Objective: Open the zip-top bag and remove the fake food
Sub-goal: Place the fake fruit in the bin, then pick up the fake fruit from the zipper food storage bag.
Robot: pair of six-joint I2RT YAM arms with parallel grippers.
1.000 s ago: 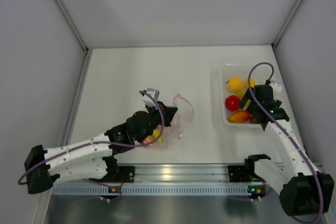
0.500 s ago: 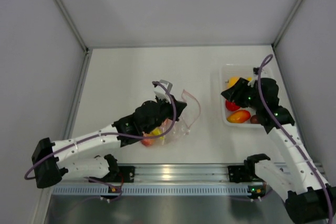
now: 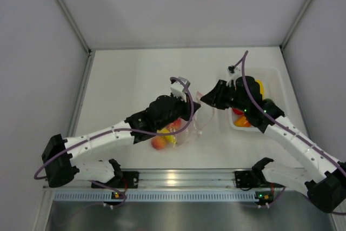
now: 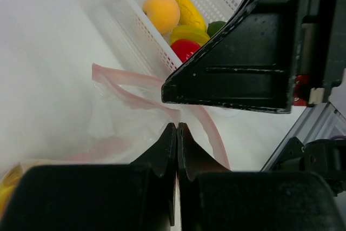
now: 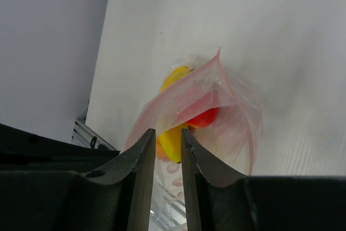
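Mid-frame, the left claw (image 4: 177, 128) pinches one lip of the zip-top bag (image 3: 192, 125), fake food (image 3: 161, 142) inside, apparently steadying it for the narrowed right claw (image 5: 167, 133), whose grip I cannot tell.

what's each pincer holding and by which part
The left pincer pinches the zip-top bag by its pink zip strip; right pincer is at the bag's mouth, grip uncertain.
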